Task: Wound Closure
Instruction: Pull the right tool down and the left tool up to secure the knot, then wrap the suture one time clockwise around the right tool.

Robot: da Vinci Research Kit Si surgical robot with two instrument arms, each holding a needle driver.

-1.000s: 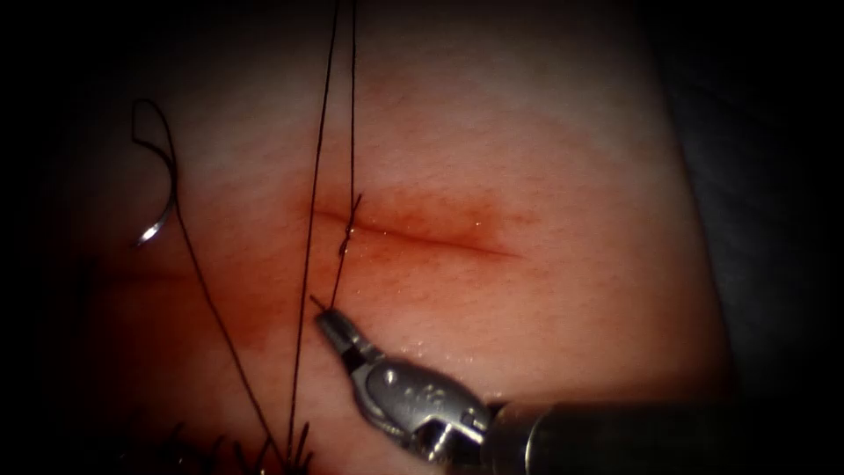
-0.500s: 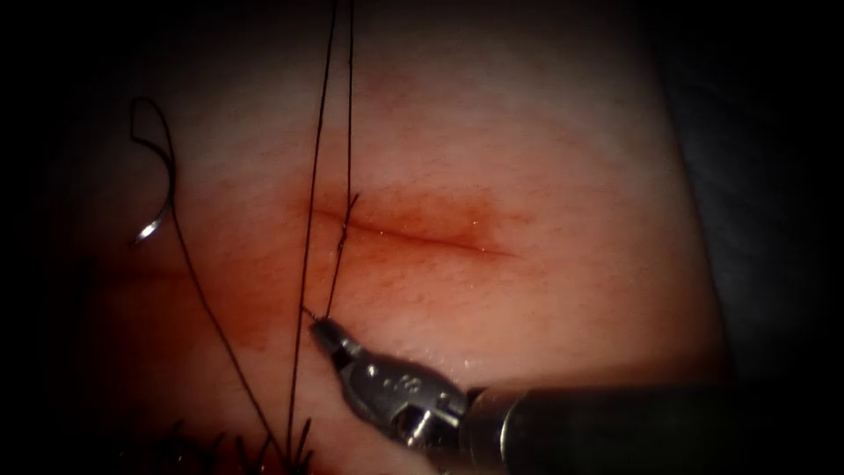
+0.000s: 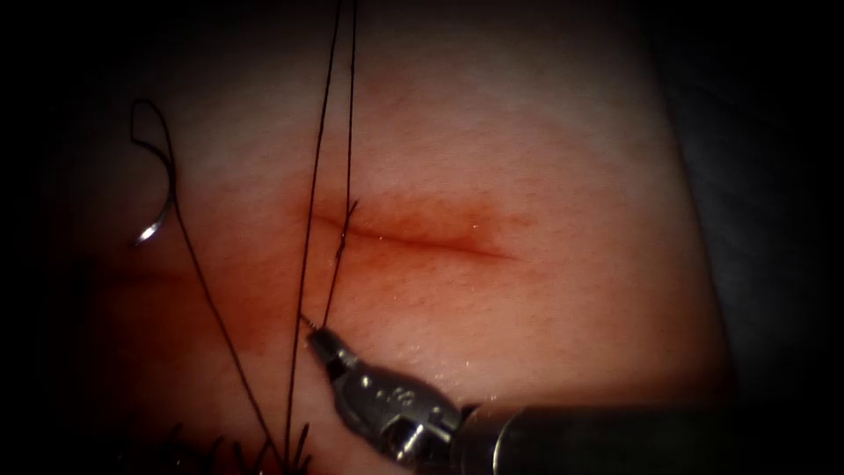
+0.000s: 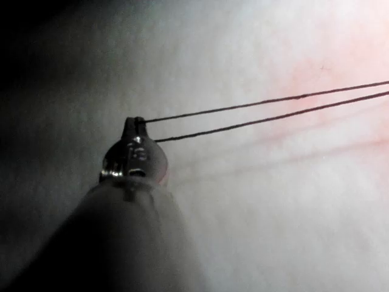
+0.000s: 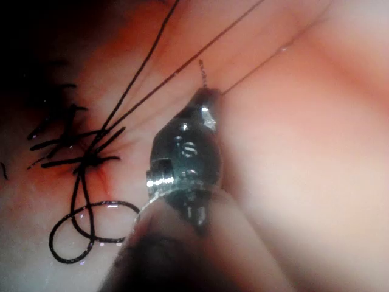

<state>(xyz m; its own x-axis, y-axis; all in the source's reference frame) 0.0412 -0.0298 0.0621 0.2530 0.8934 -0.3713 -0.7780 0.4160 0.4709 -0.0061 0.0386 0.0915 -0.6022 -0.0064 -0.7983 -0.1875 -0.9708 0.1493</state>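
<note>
My right tool [image 3: 315, 337] comes in from the lower right, shut on the short end of the thread [image 3: 332, 286], and the same grip shows on the right tool [image 5: 206, 94] in the right wrist view. That strand rises to a knot [image 3: 343, 239] at the left end of the cut [image 3: 440, 239]. Two long strands [image 3: 350, 105] run taut up out of the picture. They end at my left tool [image 4: 135, 123], which is shut on the thread. The curved needle [image 3: 167, 189] lies free on the tissue [image 3: 527, 158], left of the cut, held by neither tool.
Cut ends of thread [image 3: 264, 453] from an earlier stitch bristle at the lower edge; the earlier stitch [image 5: 85, 155] has a slack loop of thread [image 5: 91, 228] beside it. Red fluid stains the tissue around the cut and to its lower left.
My right tool has drawn back down and a little left with the thread's short end, lengthening the strand between it and the knot. The needle has not moved.
</note>
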